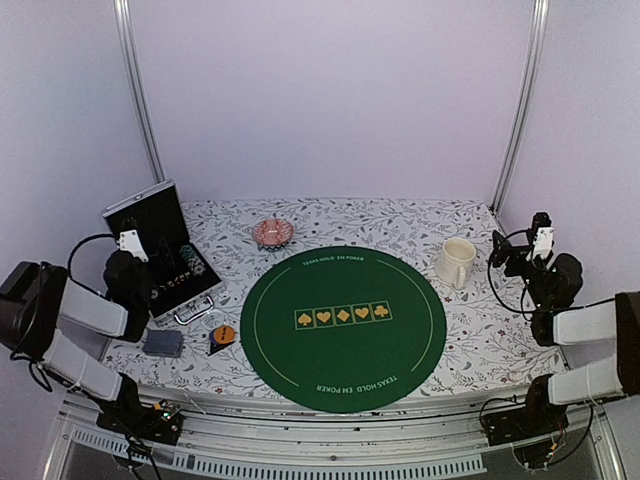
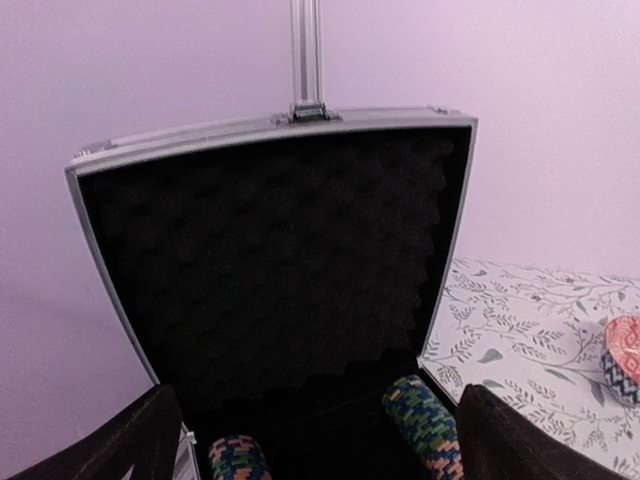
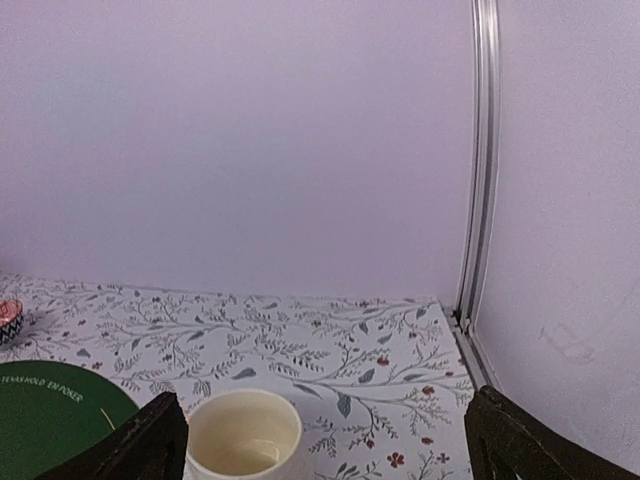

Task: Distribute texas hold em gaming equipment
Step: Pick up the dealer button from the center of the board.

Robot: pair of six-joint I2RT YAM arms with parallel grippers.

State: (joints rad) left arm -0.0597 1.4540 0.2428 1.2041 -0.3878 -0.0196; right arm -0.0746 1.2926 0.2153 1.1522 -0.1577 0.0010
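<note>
i'd call this the very start: none of the gear is on the green mat (image 1: 343, 325) on the desk (image 1: 470, 340) yet. my left gripper (image 2: 315, 455) hangs released over the open case (image 1: 160, 250) and its chip rows (image 2: 425, 420); the right gripper (image 3: 335, 455) is released too. the card deck (image 1: 163, 343) and orange button (image 1: 224, 334) lie near the front. next i'd lower and pinch one chip stack.

Green mat (image 1: 343, 320) with yellow suit symbols, white tabletop (image 1: 470, 330) with grey leaves, cream mug (image 1: 456, 262), pink patterned dish (image 1: 272, 233), blue-orange striped chips (image 2: 425, 420)
</note>
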